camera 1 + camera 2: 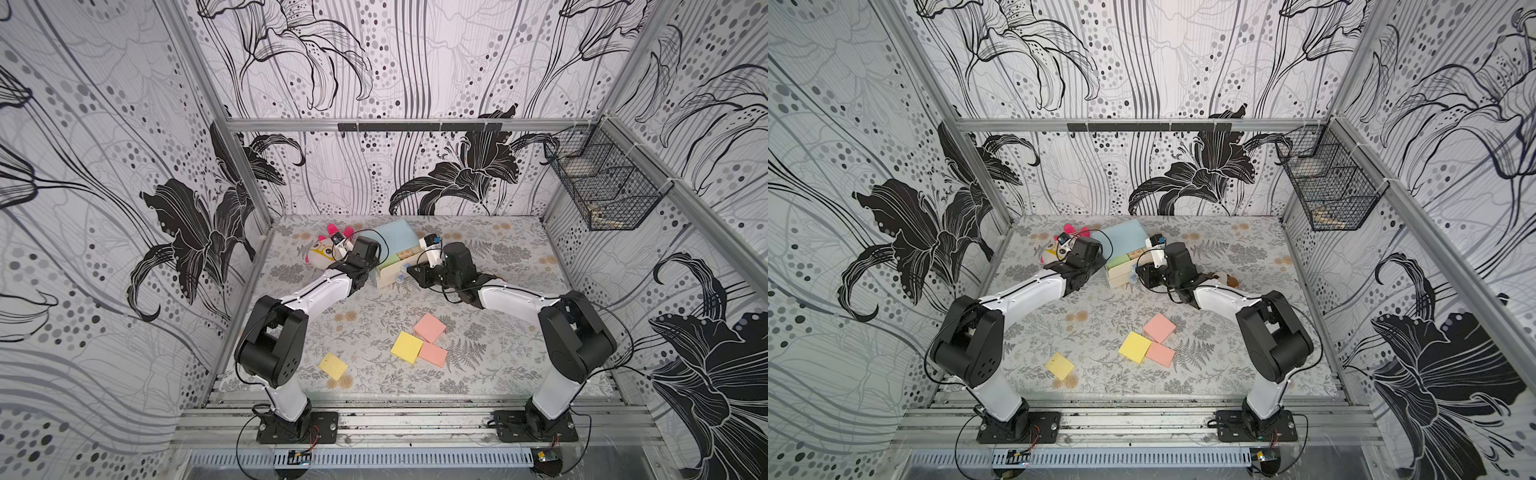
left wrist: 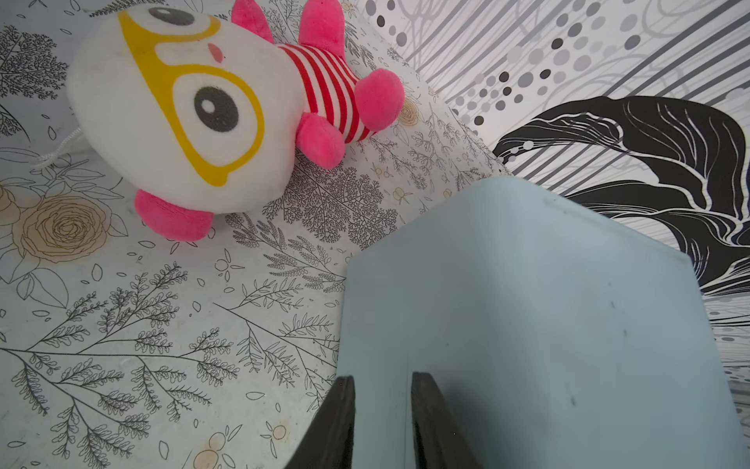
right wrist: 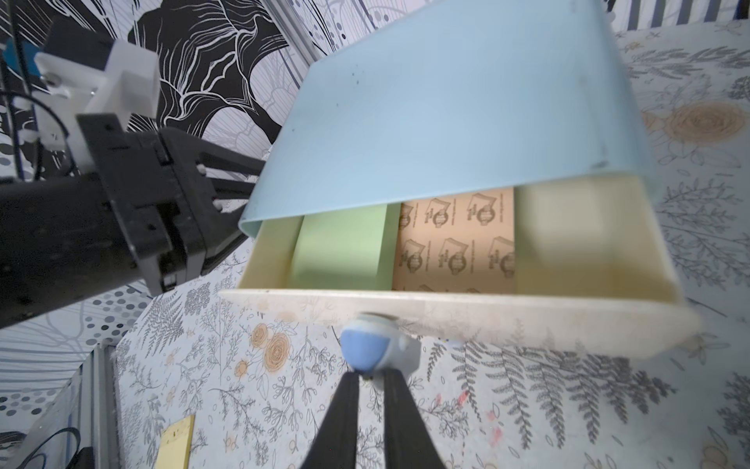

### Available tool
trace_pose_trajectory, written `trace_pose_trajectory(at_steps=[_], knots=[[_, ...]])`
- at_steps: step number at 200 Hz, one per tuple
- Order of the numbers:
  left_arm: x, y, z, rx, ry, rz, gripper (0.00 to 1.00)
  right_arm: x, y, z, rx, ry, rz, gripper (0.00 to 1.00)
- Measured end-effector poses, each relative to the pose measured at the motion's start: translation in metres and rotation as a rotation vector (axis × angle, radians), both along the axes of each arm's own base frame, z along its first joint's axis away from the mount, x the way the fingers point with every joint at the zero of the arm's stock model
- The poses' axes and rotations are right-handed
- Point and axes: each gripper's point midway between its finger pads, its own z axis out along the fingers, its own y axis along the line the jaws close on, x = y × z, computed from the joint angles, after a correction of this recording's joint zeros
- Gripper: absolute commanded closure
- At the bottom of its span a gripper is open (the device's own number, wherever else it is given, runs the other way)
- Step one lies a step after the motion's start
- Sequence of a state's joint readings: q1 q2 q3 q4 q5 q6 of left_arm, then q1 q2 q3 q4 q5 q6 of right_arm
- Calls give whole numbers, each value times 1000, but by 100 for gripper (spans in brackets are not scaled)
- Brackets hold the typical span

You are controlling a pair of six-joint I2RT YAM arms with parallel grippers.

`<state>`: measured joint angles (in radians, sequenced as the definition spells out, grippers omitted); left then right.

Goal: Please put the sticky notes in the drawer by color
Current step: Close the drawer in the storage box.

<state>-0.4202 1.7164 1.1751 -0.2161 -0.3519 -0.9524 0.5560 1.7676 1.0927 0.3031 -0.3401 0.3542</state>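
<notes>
The drawer (image 1: 397, 235) (image 1: 1121, 237) is a pale blue chest whose top drawer (image 3: 487, 316) is pulled out. In it lies a light green sticky note (image 3: 339, 243) pad beside a brown patterned block. My right gripper (image 3: 371, 375) is almost shut, its tips against the round blue-white knob (image 3: 367, 349), with nothing between the fingers. My left gripper (image 2: 381, 381) stands a little apart against the chest's blue side wall (image 2: 527, 304). Two yellow pads (image 1: 333, 366) (image 1: 407, 347) and two pink pads (image 1: 429, 327) (image 1: 433, 354) lie on the table near the front.
A white plush toy with yellow glasses and pink limbs (image 1: 322, 251) (image 2: 195, 105) lies left of the chest. A brown plush (image 1: 1229, 280) peeks out behind my right arm. A wire basket (image 1: 602, 187) hangs on the right wall.
</notes>
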Motion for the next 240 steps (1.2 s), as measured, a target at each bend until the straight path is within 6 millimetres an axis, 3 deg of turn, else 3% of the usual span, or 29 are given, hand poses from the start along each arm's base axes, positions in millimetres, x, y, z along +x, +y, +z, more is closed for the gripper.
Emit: trace_pose_trajectory(at_steps=[39,76,103,132,172,195,240], knots=[[-2,0,-5,-5,12,-7,71,23,11,0,-1,-15,-17,76],[-4,0,-10,-5,17,-9,71,30,12,1,-6,-24,-34,69],[-5,3,-7,3,9,1,69,31,8,-2,-8,-25,-55,57],[-10,11,8,12,-28,25,51,18,-4,-20,-17,13,-89,44],[-6,12,46,-27,-133,17,21,10,-11,-34,15,57,-125,30],[4,7,51,-60,-143,-17,21,14,-8,-26,56,32,-128,28],[21,0,32,-70,-95,-55,44,20,-4,-37,66,33,-132,36]])
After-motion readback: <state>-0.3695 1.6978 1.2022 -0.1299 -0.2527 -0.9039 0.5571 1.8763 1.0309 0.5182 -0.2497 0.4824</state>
